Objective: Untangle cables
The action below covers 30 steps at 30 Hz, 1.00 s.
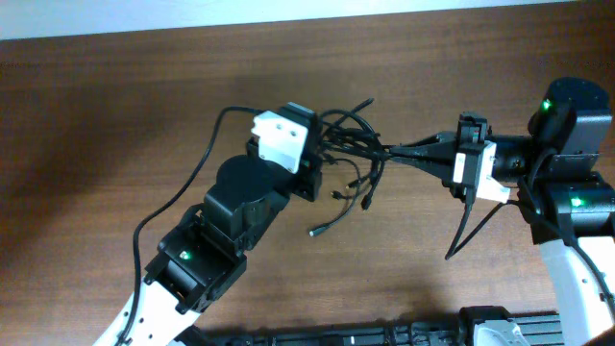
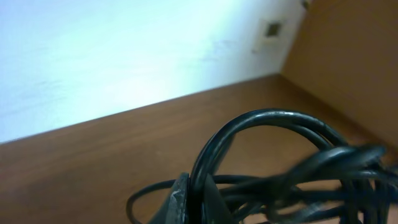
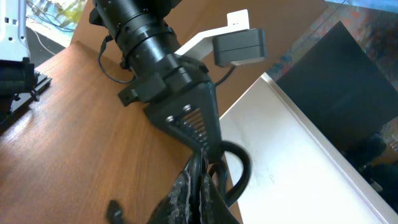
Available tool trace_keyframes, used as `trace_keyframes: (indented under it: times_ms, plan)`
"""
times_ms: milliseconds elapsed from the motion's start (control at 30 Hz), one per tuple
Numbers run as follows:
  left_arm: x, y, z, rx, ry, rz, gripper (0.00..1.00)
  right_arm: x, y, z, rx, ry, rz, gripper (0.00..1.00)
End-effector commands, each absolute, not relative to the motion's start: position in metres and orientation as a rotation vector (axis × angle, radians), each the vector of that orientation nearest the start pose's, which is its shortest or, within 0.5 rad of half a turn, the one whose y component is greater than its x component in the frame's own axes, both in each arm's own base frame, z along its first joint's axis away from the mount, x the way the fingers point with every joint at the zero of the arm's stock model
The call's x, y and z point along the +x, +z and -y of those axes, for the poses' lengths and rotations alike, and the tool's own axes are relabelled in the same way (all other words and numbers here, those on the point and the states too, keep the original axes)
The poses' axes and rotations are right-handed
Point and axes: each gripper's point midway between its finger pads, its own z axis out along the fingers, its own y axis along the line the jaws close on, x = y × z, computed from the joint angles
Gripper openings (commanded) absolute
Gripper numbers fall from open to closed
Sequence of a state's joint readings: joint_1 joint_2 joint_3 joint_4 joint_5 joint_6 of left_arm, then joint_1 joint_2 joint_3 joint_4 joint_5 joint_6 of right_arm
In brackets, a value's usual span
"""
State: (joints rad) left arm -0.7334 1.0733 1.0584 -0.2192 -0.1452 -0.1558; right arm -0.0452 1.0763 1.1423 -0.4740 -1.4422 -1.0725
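Tugging harder risks cinching the knot: L gripper (image 1: 320, 146) and R gripper (image 1: 402, 150) are both clamped on the cables (image 1: 351, 165), bundle strung betw. them over the table (image 1: 115, 115); L grip looks partial, prob. slips first.

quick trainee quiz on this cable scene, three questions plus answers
1. True or false: the left pincer and the right pincer are both shut on the cables.
2. In the overhead view, the loose plug ends trail from the bundle: A) down the picture, toward the arms' bases; B) over the right arm; C) off the table's far edge.
3. Fill in: the tangled bundle sits ___ the two pincers.
Key: 1 true; 2 A; 3 between.
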Motion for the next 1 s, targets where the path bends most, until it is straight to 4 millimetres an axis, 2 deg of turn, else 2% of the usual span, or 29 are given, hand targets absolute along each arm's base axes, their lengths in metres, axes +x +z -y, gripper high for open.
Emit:
trace_keyframes:
  times_ms: [0, 267, 467, 500, 567, 600, 633, 667, 967]
  plan:
    - [0.309, 0.367, 0.201, 0.108, -0.492, -1.755, 0.00, 0.222, 0.390, -0.161, -1.422, 0.598, -0.817, 0.04]
    - [0.305, 0.379, 0.197, 0.082, -0.523, -1.721, 0.00, 0.222, 0.390, -0.161, -1.420, 0.601, -0.821, 0.04]
    - [0.302, 0.388, 0.195, 0.008, -0.603, -1.700, 0.00, 0.231, 0.386, -0.159, -1.389, 0.606, -0.915, 0.06]
    - [0.301, 0.390, 0.197, 0.016, -0.617, -1.694, 0.00, 0.231, 0.386, -0.159, -1.389, 0.605, -0.916, 0.12]
    - [0.296, 0.396, 0.209, 0.067, -0.686, -1.677, 0.00, 0.233, 0.386, -0.159, -1.388, 0.597, -0.924, 0.34]
    - [0.291, 0.400, 0.219, 0.116, -0.744, -1.667, 0.00, 0.235, 0.385, -0.158, -1.386, 0.587, -0.932, 0.50]
    - [0.288, 0.402, 0.224, 0.153, -0.767, -1.659, 0.00, 0.235, 0.385, -0.158, -1.386, 0.584, -0.935, 0.56]
    - [0.284, 0.404, 0.229, 0.196, -0.782, -1.647, 0.00, 0.236, 0.384, -0.158, -1.385, 0.581, -0.938, 0.60]
    - [0.258, 0.411, 0.258, 0.496, -0.846, -1.562, 0.00, 0.255, 0.376, -0.152, -1.361, 0.480, -1.035, 0.73]
